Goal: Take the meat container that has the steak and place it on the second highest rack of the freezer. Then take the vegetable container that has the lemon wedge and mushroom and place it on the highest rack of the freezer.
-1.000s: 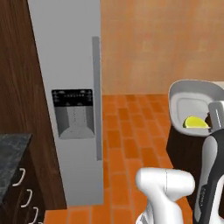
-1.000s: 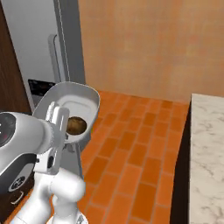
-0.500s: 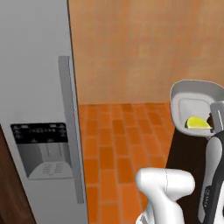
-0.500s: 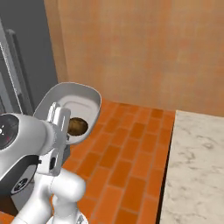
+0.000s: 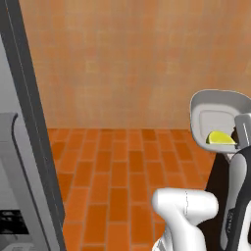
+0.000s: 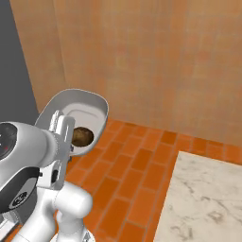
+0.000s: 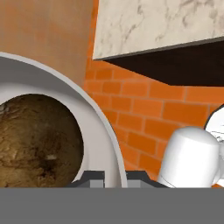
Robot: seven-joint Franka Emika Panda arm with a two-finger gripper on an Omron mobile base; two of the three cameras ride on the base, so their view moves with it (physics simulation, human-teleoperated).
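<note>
My gripper is shut on the rim of the vegetable container, a grey squarish metal tray held up in the air and tilted toward the cameras. The yellow lemon wedge lies in the vegetable container, just left of the gripper. The dark brown mushroom sits beside the fingers. In the hand view the mushroom looms large inside the tray's rim, which the gripper pinches. The grey freezer stands at the far left. The meat container, the steak and the racks are out of view.
A white marble counter over dark cabinets lies to the right, and the marble counter crosses the top of the hand view. Orange brick floor runs ahead to a tan wall. The freezer's dark side fills the left.
Both base views have swung, so the freezer slid to the far left and the wall and counter came nearer. The tray stays in the shut gripper, unchanged.
</note>
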